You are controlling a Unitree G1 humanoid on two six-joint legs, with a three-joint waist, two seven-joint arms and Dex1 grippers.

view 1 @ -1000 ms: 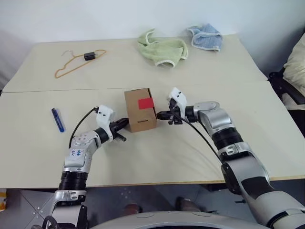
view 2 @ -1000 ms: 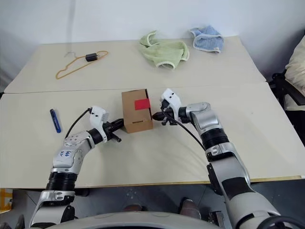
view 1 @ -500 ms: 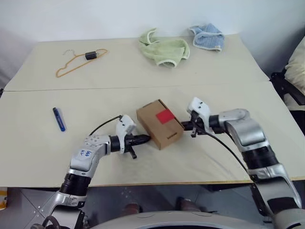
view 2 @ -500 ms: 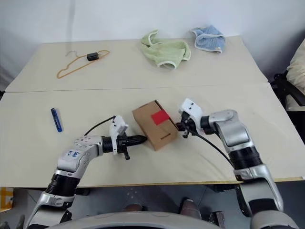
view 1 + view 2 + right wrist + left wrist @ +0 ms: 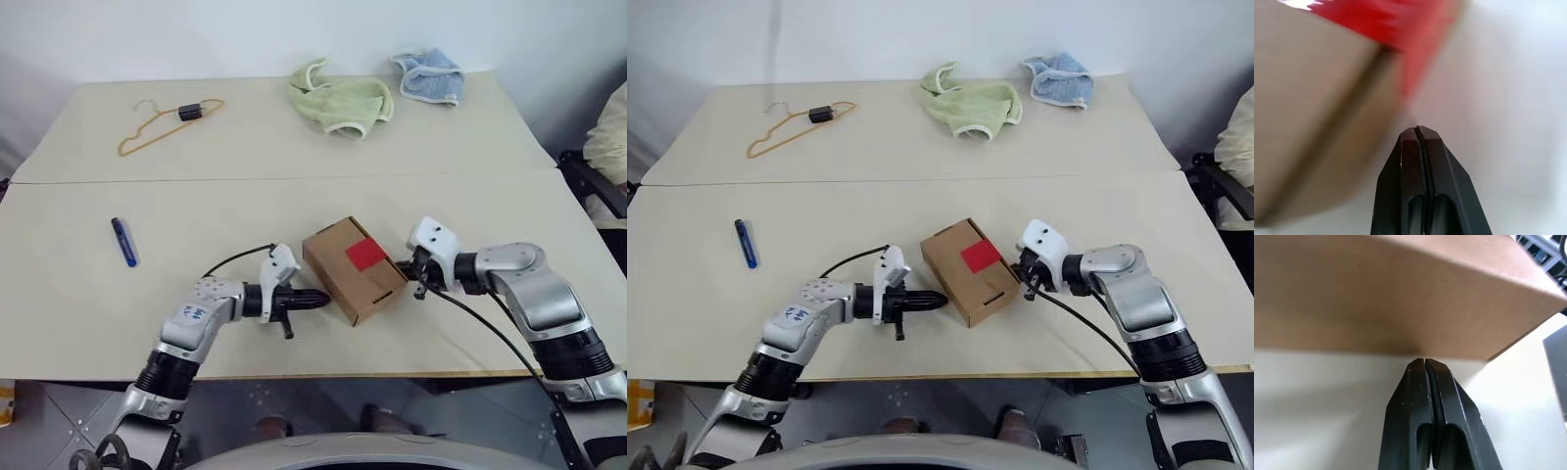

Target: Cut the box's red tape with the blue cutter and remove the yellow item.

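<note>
Comparing with a second ago, I see the box (image 5: pixel 354 270) has turned askew and slid nearer the front edge, my left gripper (image 5: pixel 323 299) and right gripper (image 5: pixel 415 279) flanking it, each with fingers pressed together and holding nothing. Around it lies the pale table (image 5: pixel 294 147), its seam running across, a white wall behind. Beyond, the red tape (image 5: pixel 365 254) sits intact on the brown lid, the blue cutter (image 5: pixel 122 241) well apart at left.

Head stereo looks down over table (image 5: pixel 78 294); wrist cams hug box (image 5: pixel 1400 293).
</note>
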